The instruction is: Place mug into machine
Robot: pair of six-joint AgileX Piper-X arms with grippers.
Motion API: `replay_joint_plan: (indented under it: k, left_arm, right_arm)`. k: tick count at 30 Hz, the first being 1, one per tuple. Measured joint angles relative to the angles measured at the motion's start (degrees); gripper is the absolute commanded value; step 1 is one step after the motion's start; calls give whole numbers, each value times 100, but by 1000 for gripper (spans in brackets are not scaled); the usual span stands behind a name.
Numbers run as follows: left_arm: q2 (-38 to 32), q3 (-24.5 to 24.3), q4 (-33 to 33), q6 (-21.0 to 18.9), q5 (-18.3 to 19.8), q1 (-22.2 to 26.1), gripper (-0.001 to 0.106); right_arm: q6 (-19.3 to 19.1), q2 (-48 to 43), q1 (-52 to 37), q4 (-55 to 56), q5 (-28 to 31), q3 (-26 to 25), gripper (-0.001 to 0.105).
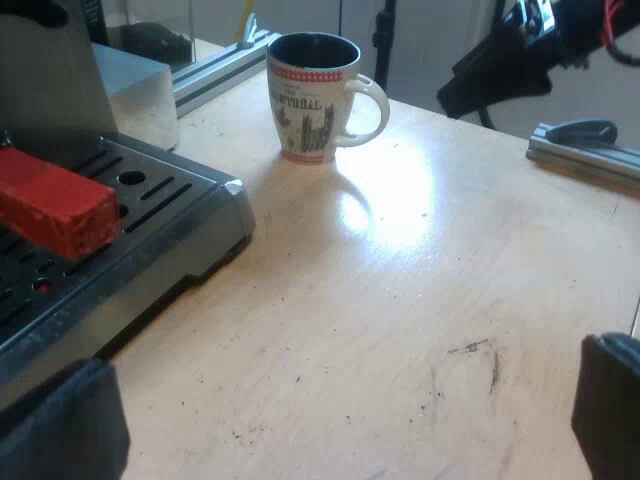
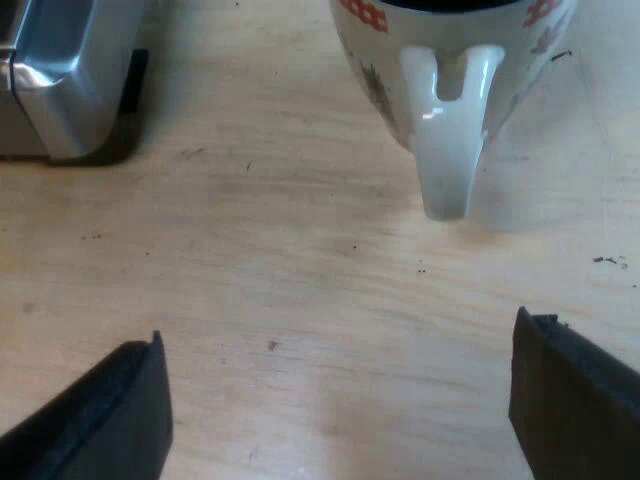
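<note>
– 2 pincers to check. Spread wide on both sides?
– Yes. Seeing the right pincer [image 2: 340,385] wide and empty, low over the counter [image 2: 300,300], aimed at the mug [image 2: 375,60]. Seeing the left pincer [image 1: 340,410] just as wide, gripping nothing, over bare counter beside the espresso machine [image 1: 190,235].
– And the mug itself?
– Stands upright on the counter, apart from the machine, not yet on the drip tray [image 1: 140,185] and not yet gripped. Points its handle [image 2: 447,140] straight at the right pincer, ahead of the gap between the 2 fingers [image 2: 110,410].
– Worries from here?
– Several. Could lose it by closing on that thin, glossy handle alone: likely to swing, tilt or slip once lifted. Could also shove it along the smooth counter, or tip it, by pushing in off-centre before closing.
– Anything at the machine?
– Would clip the tray's raised edge if carried too low. Might knock the rim against the holder's red handle end [image 1: 55,205] above the tray if brought in too high or too deep.
– And the left arm?
– Hovers close to the tray, so could cross the right arm's path. Better to pull it clear first.
</note>
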Motion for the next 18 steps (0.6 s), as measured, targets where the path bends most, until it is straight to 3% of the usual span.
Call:
replay_joint_plan:
  k: [8, 18]
  left_arm:
    - [0, 0, 12, -214, -162, 0, 92]
    - [0, 0, 12, -237, -172, 0, 92]
  right_arm:
    - [-2, 10, 0, -1495, 101, 875, 71]
    - [84, 837, 0, -2688, 499, 1010, 71]
